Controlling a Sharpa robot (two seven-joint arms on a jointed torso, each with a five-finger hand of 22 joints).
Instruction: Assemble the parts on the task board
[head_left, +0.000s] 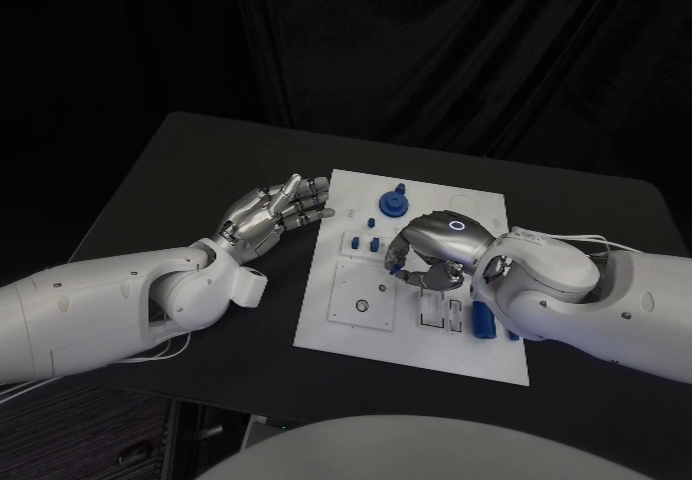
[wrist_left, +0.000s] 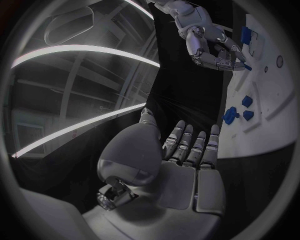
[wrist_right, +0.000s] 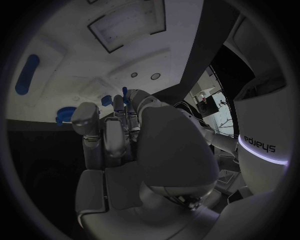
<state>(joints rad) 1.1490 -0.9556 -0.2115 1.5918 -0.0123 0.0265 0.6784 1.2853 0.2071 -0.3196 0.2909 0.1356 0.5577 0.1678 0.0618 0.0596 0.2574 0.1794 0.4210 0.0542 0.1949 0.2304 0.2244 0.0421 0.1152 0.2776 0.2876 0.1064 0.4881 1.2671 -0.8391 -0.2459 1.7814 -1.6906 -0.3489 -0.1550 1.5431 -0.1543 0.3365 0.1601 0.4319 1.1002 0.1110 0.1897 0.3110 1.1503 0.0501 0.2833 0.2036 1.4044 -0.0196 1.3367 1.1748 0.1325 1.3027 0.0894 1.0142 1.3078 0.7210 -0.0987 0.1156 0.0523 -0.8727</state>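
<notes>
Right robot hand (head_left: 430, 252) curled over the white rectangular task board (head_left: 476, 358) mid-surface, seemingly pinching a small blue part (wrist_right: 125, 92); left robot hand (head_left: 274, 215) hovered spread, empty, near its edge.

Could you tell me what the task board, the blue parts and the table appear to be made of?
Task board: probably matte white plastic, flat, with cut recesses and no glare. Blue parts, such as the round one: likely moulded plastic, uniform colour with a slight sheen. Table: black, matte surface; its material cannot be told.
</notes>
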